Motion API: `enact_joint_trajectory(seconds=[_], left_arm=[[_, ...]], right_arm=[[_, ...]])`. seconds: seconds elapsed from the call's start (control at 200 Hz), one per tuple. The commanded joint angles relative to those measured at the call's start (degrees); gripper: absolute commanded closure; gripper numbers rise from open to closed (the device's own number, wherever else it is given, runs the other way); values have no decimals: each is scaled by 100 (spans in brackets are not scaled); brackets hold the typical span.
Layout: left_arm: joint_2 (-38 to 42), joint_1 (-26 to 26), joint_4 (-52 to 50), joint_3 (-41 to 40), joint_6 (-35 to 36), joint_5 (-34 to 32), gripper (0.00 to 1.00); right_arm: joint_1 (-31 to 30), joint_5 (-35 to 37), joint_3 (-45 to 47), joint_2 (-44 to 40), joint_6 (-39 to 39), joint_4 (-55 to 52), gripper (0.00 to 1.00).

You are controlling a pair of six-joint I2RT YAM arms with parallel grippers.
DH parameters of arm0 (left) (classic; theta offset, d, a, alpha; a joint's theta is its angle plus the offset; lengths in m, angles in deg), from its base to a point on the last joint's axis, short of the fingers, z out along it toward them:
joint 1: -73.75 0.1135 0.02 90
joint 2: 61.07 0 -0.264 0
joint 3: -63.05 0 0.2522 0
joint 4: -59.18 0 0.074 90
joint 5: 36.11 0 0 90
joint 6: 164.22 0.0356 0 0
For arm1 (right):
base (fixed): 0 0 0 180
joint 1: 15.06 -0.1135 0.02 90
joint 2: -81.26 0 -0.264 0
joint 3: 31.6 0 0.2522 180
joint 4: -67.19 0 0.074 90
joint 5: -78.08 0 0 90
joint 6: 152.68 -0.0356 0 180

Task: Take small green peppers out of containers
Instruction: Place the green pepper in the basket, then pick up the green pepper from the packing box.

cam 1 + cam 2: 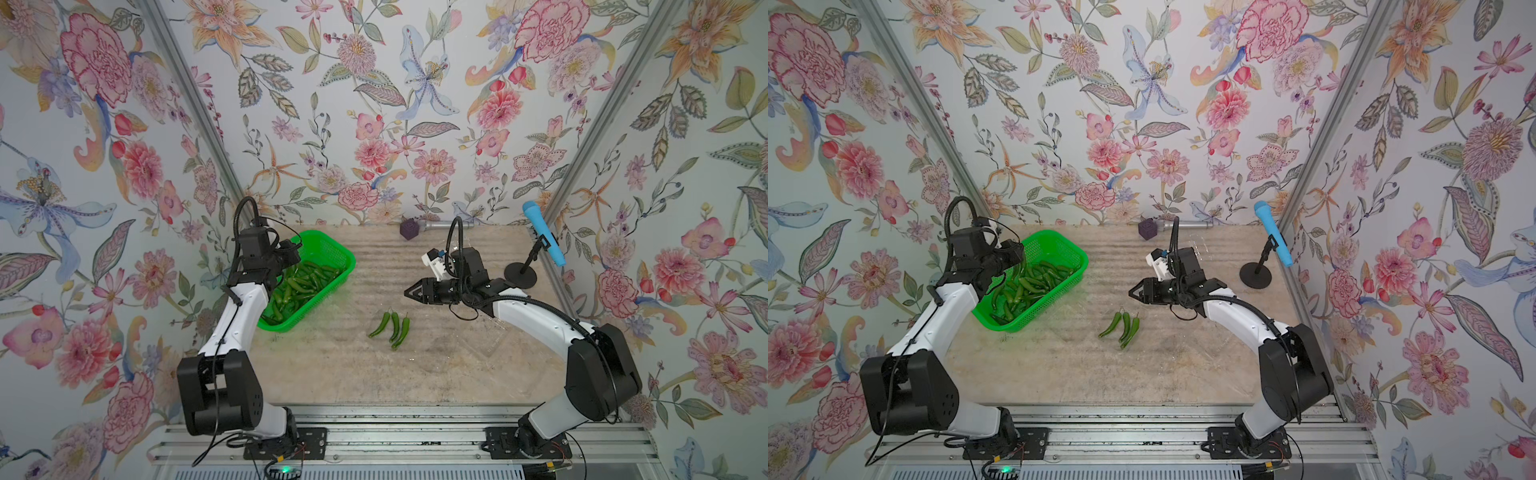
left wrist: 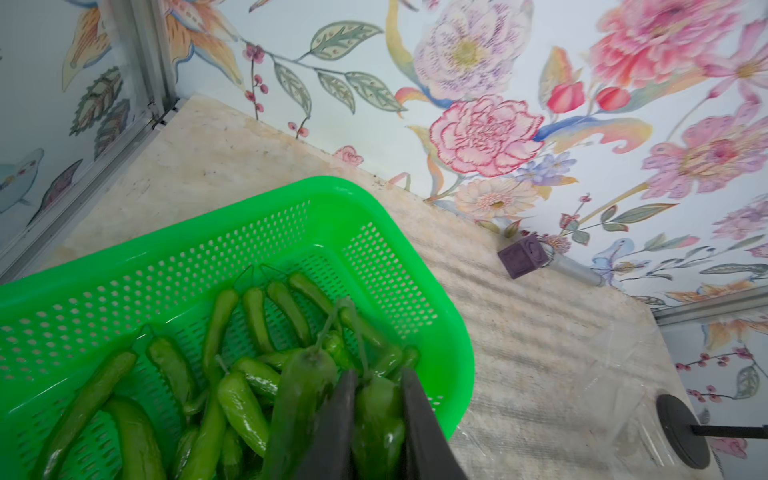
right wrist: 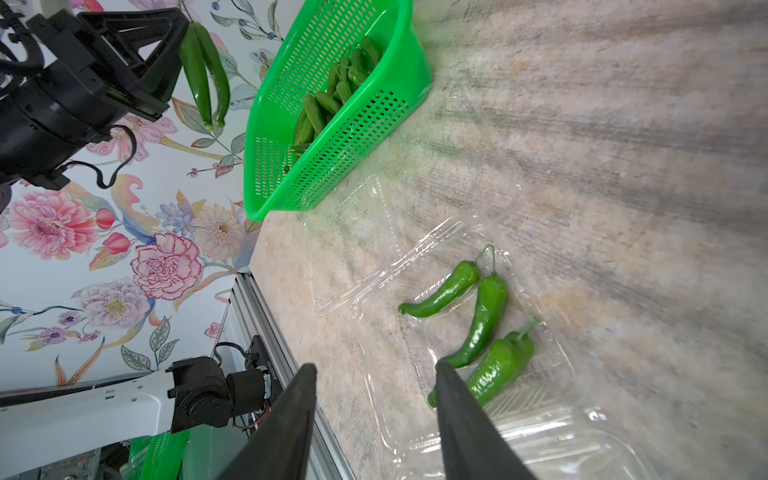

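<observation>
Transfer under way: left end effector [image 2: 378, 374], clamped on two peppers [image 3: 203, 79], hangs over green basket [image 2: 257, 224], release likely next, while right end effector [image 3: 376, 366], jaws apart and empty, hovers near three peppers [image 3: 484, 320] in clear box [image 3: 552, 374] on tabletop [image 1: 332, 374]

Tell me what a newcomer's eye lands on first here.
The loud floral wallpaper on every wall hits first. Next comes the bright green basket at the far left, which holds a heap of peppers, with the left pincer over it gripping two peppers. In the middle, three peppers lie side by side on a barely visible clear open container, near the open right pincer.
</observation>
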Motion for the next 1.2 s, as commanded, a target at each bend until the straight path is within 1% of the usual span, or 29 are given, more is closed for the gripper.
enact_joint_trajectory(seconds=[0.0,0.055,0.085,0.135,0.195,0.335,0.435,0.485,0.545,0.651,0.711,0.781,0.906,0.981,1.041,1.131,1.196], left_arm=[[-662,143,-15,62,227,177,87],[-888,216,114,59,218,227,85],[-1005,258,169,72,211,223,79],[-1146,303,208,96,206,235,65],[-1205,306,236,97,204,196,55],[-895,308,353,-32,209,308,54],[-298,222,435,-275,260,394,53],[185,64,366,-432,355,383,52],[597,-277,177,-609,520,224,49],[1224,-1040,-83,-1078,627,-67,50],[1566,-1518,-77,-1456,501,-105,50],[1967,-2128,13,-1919,339,-355,49],[2438,-3162,401,-2757,-245,-736,49],[2419,-3797,446,-2987,-415,-1138,49],[2240,-4176,513,-3040,-455,-1249,48],[1806,-4681,599,-2874,-410,-1310,48],[1407,-4944,612,-2636,-274,-1317,47]], right_arm=[[-111,122,-261,176,-137,239,51],[-147,147,-281,228,-148,249,51],[-153,165,-275,249,-147,250,51],[-166,158,-259,260,-147,253,51],[-167,141,-233,253,-114,250,51],[-142,153,-97,132,-69,233,51],[-42,180,58,-79,-36,176,51],[27,225,154,-235,-5,83,51],[139,228,335,-445,18,48,51],[361,229,746,-830,-14,30,51],[507,228,1014,-1064,-30,30,51],[685,207,1354,-1328,-59,30,51],[963,167,1981,-1744,-96,39,51],[1032,216,2310,-1911,-127,63,51],[1075,237,2517,-2010,-179,119,51],[1120,218,2721,-2088,-257,223,51],[1156,210,2779,-2114,-263,215,51]])
